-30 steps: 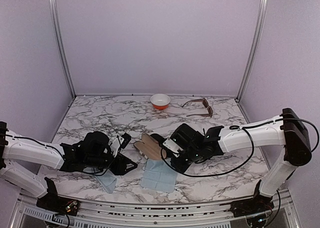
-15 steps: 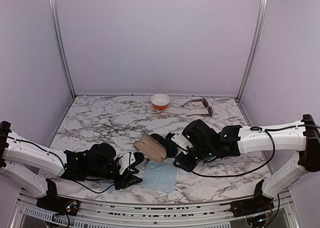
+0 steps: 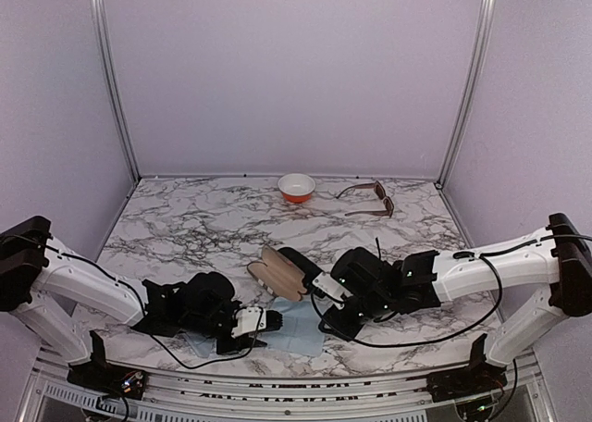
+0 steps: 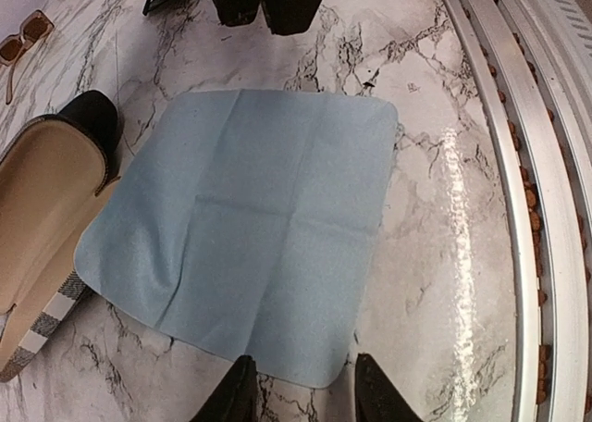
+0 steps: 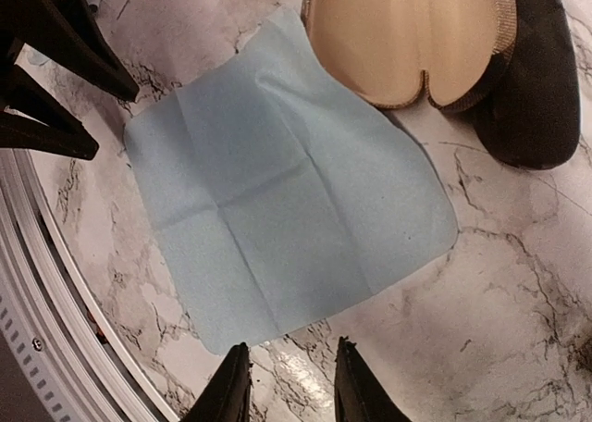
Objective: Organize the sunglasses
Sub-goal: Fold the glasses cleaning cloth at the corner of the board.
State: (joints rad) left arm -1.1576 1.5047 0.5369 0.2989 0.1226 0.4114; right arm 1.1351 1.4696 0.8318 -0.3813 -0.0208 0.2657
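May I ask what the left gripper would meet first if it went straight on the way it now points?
Most likely the blue cloth, whose near edge lies just ahead of the open left gripper. Its height above the cloth is unclear.

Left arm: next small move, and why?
Probably lower the left pincer and close on the edge of the flat light-blue cleaning cloth beneath it: its open fingers straddle that edge, it holds nothing, and the right pincer is open too.
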